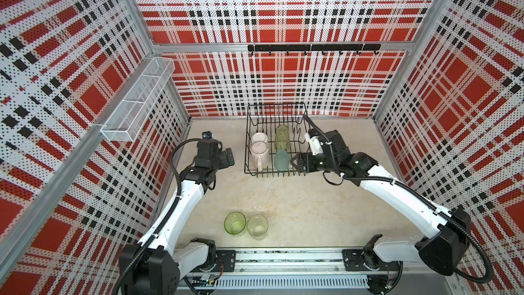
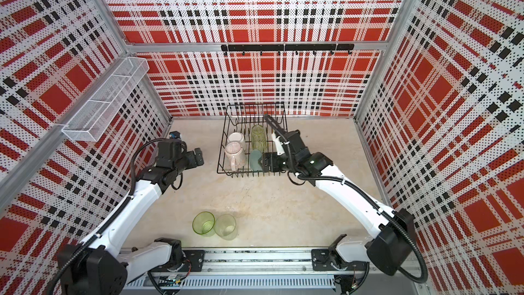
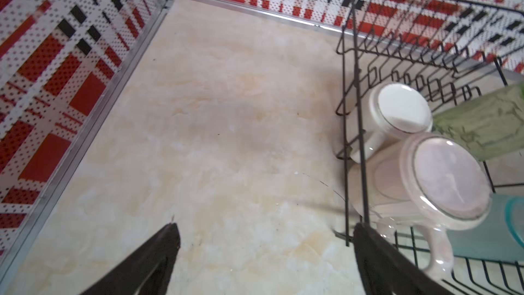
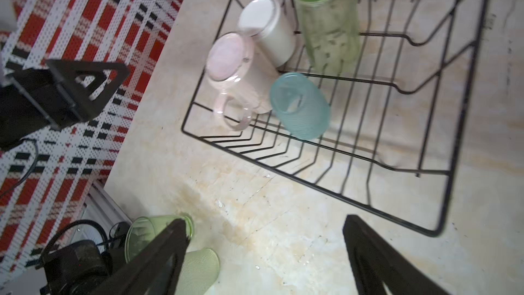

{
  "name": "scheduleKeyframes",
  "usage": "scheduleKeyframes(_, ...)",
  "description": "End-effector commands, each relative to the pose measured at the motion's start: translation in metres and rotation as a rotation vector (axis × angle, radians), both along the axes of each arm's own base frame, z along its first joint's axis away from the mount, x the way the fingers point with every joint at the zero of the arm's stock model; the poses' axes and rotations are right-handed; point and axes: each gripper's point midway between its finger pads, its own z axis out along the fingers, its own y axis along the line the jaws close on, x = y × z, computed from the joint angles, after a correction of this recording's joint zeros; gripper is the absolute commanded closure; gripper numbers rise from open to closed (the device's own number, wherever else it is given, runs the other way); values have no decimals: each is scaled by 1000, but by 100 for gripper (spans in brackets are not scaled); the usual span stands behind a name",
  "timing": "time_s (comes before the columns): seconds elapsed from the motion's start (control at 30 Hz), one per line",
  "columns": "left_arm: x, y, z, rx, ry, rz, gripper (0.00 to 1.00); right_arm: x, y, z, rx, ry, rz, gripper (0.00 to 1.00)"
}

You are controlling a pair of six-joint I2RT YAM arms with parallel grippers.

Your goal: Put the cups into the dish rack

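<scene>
The black wire dish rack [image 1: 295,134] [image 4: 411,126] stands at the back middle of the table. Upside down in it are a white mug [image 1: 259,137] [image 3: 402,109], a pale pink mug [image 1: 259,150] [image 3: 448,177] and a green tumbler [image 1: 282,137]. A teal tumbler [image 1: 281,160] [image 4: 300,106] lies tilted near its front edge. A green tumbler [image 1: 234,222] and a pale frosted tumbler [image 1: 257,227] stand upright near the table's front. My left gripper [image 1: 228,158] [image 3: 265,225] hangs open and empty, left of the rack. Open and empty too, my right gripper [image 1: 295,164] [image 4: 265,218] is at the rack's front right, beside the teal tumbler.
A long white mesh basket [image 1: 136,100] hangs on the left wall. A black hook rail [image 1: 312,48] runs along the back wall. Plaid walls close in three sides, and the arms' base rail [image 1: 283,259] lies along the front.
</scene>
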Motion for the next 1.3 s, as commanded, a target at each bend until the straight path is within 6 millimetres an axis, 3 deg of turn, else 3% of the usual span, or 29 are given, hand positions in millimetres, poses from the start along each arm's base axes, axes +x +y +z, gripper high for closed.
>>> scheduleKeyframes(0.0,4,5,3,-92,-61,4,2,-26,39,-11,-82,21,55,11)
scheduleKeyframes(0.17,-3,20,-27,-202,-43,71,2,-80,118,-30,-89,63,245,11)
scheduleKeyframes(0.43,-2,23,-42,-299,-17,73,2,-131,184,-89,-158,179,425,13)
scheduleKeyframes(0.67,-3,25,-50,-331,6,83,2,-128,200,-126,-228,217,441,22)
scheduleKeyframes(0.83,-3,32,-51,-320,5,105,2,-128,201,-153,-308,251,460,39)
scheduleKeyframes(1.07,-3,36,-52,-312,10,122,2,-133,215,-160,-302,267,517,59)
scheduleKeyframes(1.27,-4,41,-48,-307,-5,134,2,-119,221,-150,-316,201,507,89)
